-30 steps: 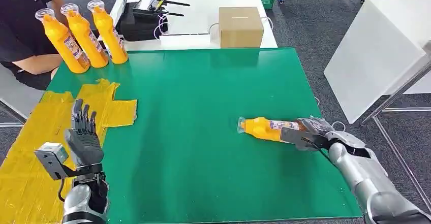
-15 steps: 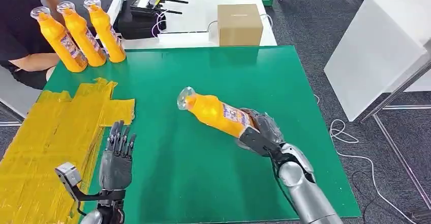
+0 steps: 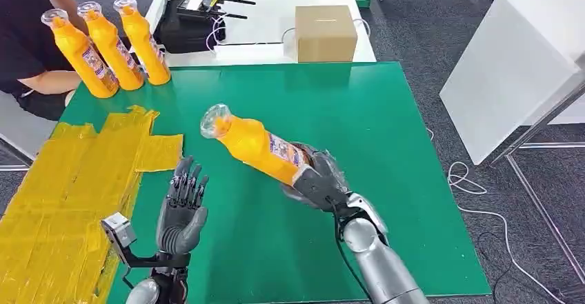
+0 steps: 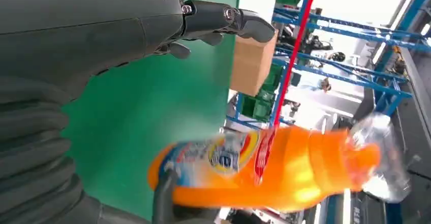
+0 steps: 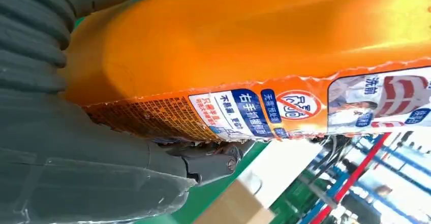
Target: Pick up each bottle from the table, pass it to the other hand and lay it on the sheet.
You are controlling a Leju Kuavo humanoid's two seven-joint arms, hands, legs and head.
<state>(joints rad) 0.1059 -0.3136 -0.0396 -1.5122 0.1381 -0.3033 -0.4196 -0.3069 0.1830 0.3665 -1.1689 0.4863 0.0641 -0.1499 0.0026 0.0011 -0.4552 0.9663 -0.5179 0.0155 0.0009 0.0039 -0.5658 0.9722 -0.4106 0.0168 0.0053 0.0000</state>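
Right hand (image 3: 319,178) grips the bottle (image 3: 254,145) — left hand (image 3: 182,211) upright, fingers (image 3: 187,178) apparently spread, holding nothing.

Sheet (image 3: 62,180) left on table (image 3: 386,125) — three bottles (image 3: 107,45) behind it.

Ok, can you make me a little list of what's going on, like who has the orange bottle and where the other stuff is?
held bottle: orange bottle, lifted off the table, cap end toward the left hand
right hand: right hand grips the bottle's base
left hand: left hand holds nothing, fingers apart and raised
waiting bottles: three orange bottles standing at the green table's far left corner
sheet: yellow sheet on the table's left side, no bottle on it
beyond table: cardboard box
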